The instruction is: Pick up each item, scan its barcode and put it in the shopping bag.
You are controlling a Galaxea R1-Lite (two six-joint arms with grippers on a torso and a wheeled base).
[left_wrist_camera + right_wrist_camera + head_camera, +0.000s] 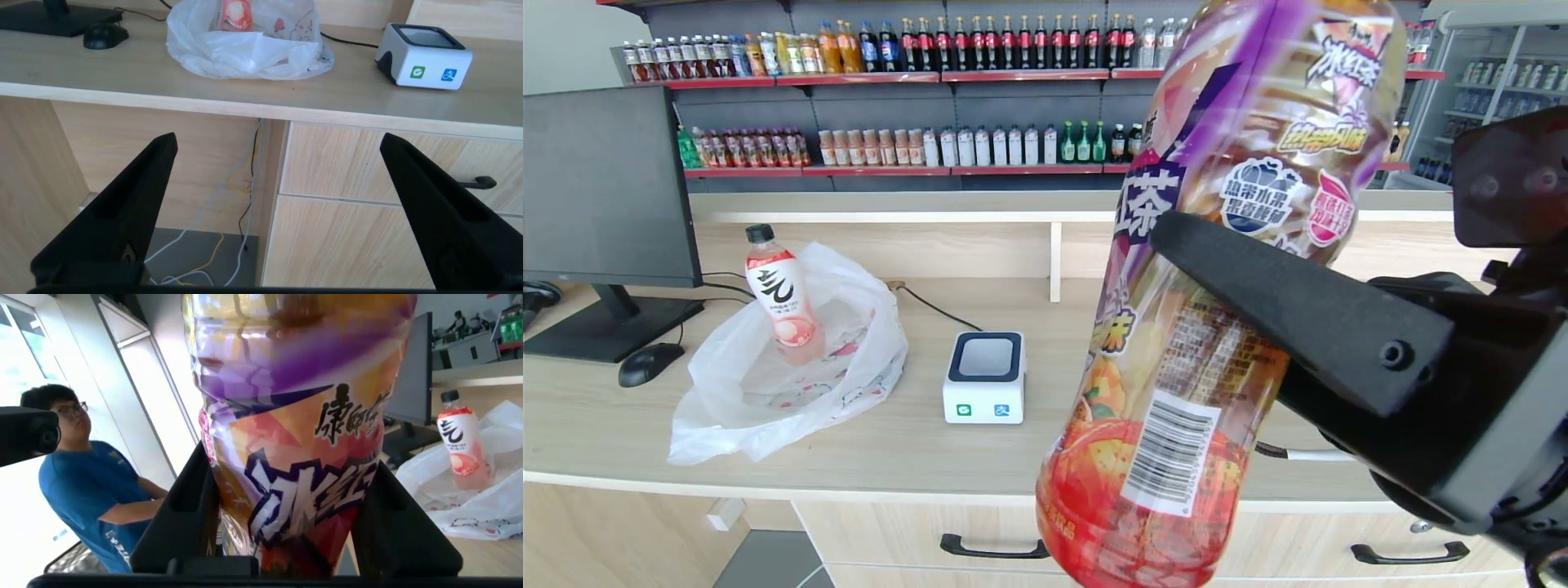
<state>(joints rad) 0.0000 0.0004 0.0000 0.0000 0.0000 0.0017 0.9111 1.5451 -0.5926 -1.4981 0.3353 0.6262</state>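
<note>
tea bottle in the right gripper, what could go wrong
The large purple-labelled plastic tea bottle is pinched mid-body in the right gripper and tilted, so it might slip. Its barcode points away from the white square scanner, so the scan may miss. Bagging it could topple the small pink bottle standing in the white plastic bag.

Head view: high, facing forward and down over the counter [890, 457]; the large bottle [1176, 327] is hard against the lens, at centre right of the frame.
Left wrist view: low, out before the counter, facing its edge and drawer fronts [359, 220] between the left gripper [278, 147] fingers.
Right wrist view: close against the large bottle, facing along it.
Shared: shopping bag [735, 392] with pink bottle [783, 298], all three; scanner [985, 376], head and left wrist.
</note>
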